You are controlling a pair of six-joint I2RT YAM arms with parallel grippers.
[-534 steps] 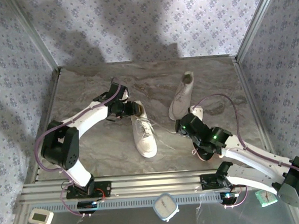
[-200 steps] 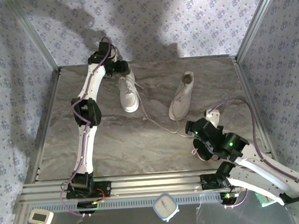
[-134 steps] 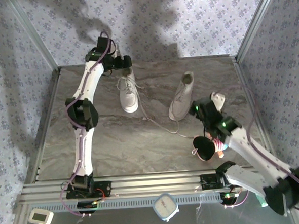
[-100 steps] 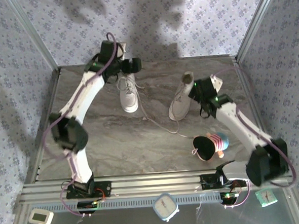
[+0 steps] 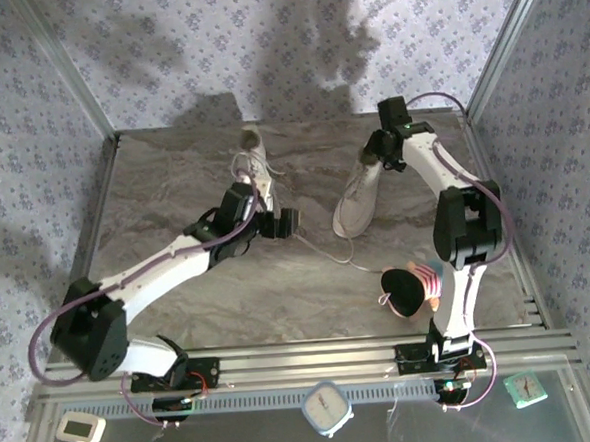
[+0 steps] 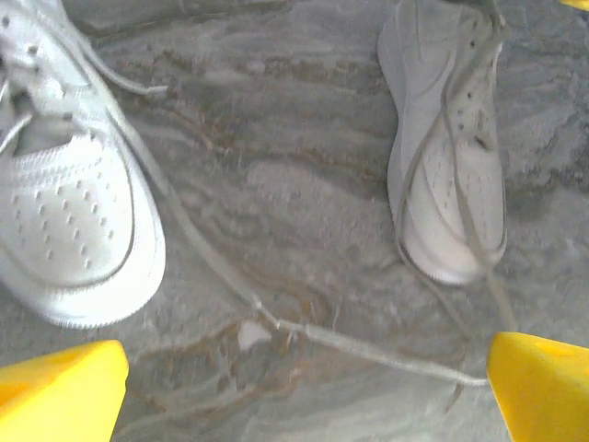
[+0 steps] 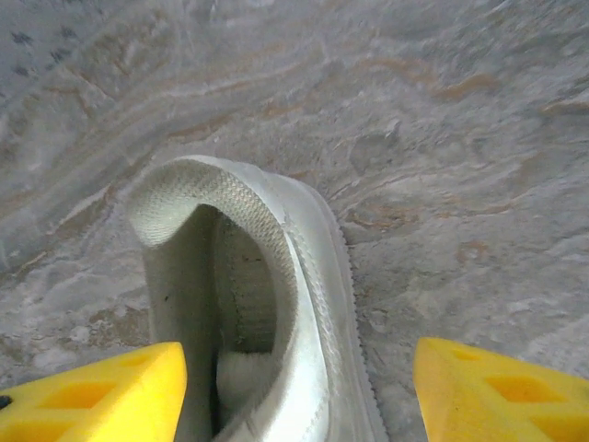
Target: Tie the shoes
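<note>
**Laces (image 6: 368, 346) loose, no knot begun**

Nearest you, the left gripper (image 5: 287, 223) hovers above the trailing laces, fingers wide apart and empty. Beyond it, both shoes (image 5: 357, 199) lie untied. At the far heel, the right gripper (image 5: 378, 156) straddles one shoe, fingers apart.

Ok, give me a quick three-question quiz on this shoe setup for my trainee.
1. True or false: the left-hand shoe and the right-hand shoe both have tied bows.
2. The right gripper straddles which thing? A) a shoe's toe, B) a shoe's heel opening, C) a cup.
3. Short answer: what small thing that isn't a shoe sits on the table near the right arm's base?

Key
1. False: loose laces trail across the table.
2. B.
3. The black-and-pink plush toy.
</note>
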